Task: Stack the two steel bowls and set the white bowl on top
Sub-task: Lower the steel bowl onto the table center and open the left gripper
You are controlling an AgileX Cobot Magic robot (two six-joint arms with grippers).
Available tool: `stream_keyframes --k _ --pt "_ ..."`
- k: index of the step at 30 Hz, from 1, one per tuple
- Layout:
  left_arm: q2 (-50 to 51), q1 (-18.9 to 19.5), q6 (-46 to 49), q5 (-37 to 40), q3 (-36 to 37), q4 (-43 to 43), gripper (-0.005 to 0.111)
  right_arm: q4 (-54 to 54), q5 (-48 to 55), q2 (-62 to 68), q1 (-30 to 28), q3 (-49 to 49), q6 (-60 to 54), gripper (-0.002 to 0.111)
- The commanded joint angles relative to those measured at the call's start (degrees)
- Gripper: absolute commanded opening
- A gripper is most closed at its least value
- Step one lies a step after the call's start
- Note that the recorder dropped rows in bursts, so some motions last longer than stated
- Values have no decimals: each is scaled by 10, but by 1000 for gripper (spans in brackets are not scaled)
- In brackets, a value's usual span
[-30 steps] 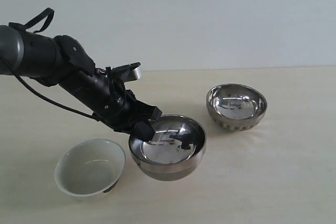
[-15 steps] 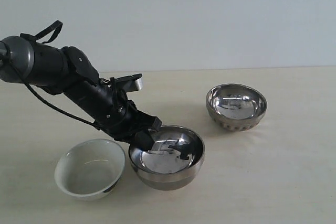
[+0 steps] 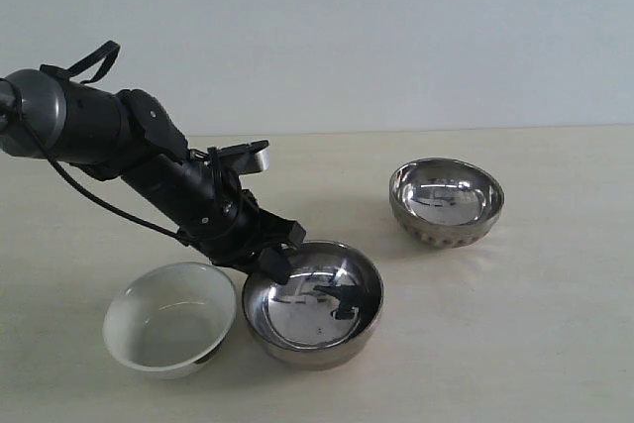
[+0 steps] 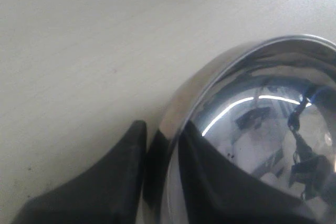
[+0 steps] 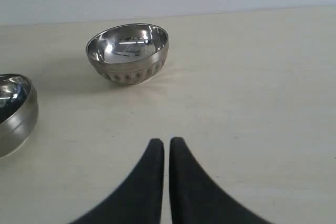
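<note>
Your smooth steel bowl [image 3: 315, 309] sits upright on the bench [image 3: 535, 344] in the lower middle of the exterior frame. Its outside is a plain polished band and its inside is mirror-bright, throwing back dark shapes of the arm. The left hand [image 3: 269, 257] reaches down from the upper left and meets the bowl at the left part of its rim. In the left wrist view you see one black finger [image 4: 100, 187] outside the wall and the other inside the bowl, so the rim lies between them. You cannot tell from these frames whether they are pressing on the metal or standing loose around it.

The white bowl [image 3: 168, 319] is at the lower left of the exterior frame, just beside the smooth steel bowl. Whether the two rims touch is not clear. It is glossy cream-white, upright and a little smaller than the steel ones, with a small dark foot showing at its base.

The ribbed steel bowl [image 3: 446, 200] stands alone to the right of centre, well apart from the other two. Its rim and inside are shiny, and its lower wall carries a ring of short vertical ribs, which the right wrist view [image 5: 128, 51] shows plainly.

Your right hand [image 5: 166, 141] appears only in its own wrist view. Its two black fingers are closed together with only a thin slit between them, and they hold nothing. It hangs over bare bench, well apart from both steel bowls.
</note>
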Motion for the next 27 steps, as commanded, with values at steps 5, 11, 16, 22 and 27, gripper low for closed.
stream_keyframes --k 5,11,16,22,27 --pt "-1 -2 0 10 -3 -5 31 -3 -4 1 -4 0 -2 0" --pt "-1 -2 -1 11 -3 -8 31 -3 -4 1 -4 0 -2 0" --pt "-2 -2 -8 13 -3 -8 31 -3 -4 1 -4 0 -2 0" --pt "-11 -2 -8 11 -3 -8 31 -3 -4 1 -4 0 -2 0" --pt "-27 -2 -8 11 -3 -7 31 -3 -4 1 -4 0 -2 0"
